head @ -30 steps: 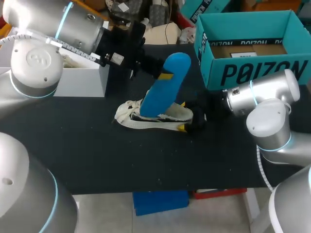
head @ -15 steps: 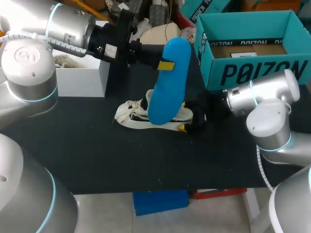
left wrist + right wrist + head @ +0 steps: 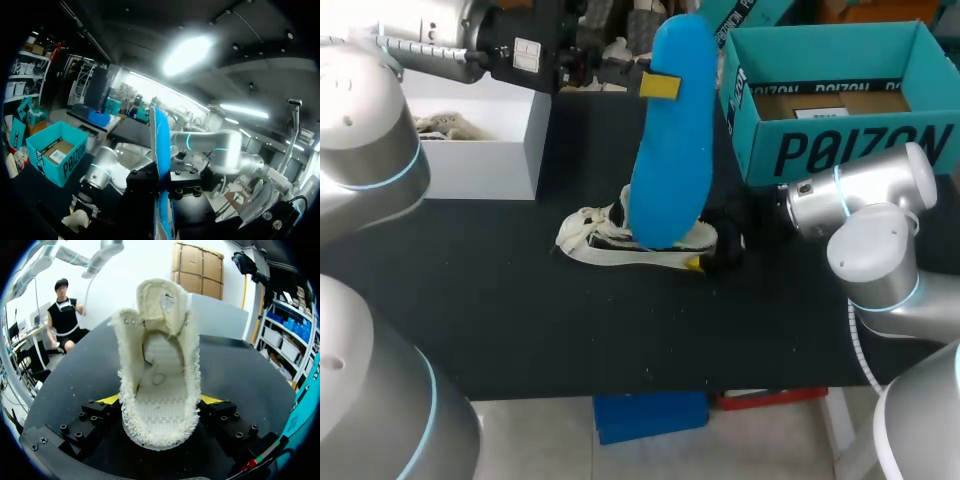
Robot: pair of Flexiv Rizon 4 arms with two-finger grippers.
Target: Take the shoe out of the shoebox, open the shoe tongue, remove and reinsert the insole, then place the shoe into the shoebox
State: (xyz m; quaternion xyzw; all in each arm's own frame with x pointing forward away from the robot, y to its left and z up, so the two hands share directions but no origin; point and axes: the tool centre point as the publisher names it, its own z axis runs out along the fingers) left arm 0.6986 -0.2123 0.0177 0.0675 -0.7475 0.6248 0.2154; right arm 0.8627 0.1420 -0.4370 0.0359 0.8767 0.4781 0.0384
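A blue insole (image 3: 672, 140) hangs nearly upright above the table, its lower end just over the white shoe (image 3: 610, 240). My left gripper (image 3: 660, 85) is shut on its upper part; in the left wrist view the insole (image 3: 160, 145) shows edge-on between that gripper's (image 3: 162, 189) fingers. The shoe stands on its sole on the black table (image 3: 520, 310). My right gripper (image 3: 698, 240) clasps its heel end from both sides. The right wrist view looks into the shoe (image 3: 157, 370), open and without an insole, set between the right gripper's (image 3: 160, 404) yellow tips. The teal shoebox (image 3: 840, 150) stands open at the back right.
A white open box (image 3: 480, 160) with pale items inside stands at the back left, under my left arm. Through the left wrist view the shoebox (image 3: 52, 155) shows below and off to one side.
My left arm has risen and drawn back, lifting the insole up out of the shoe and turning it more upright. The right arm and the shoe have stayed put.
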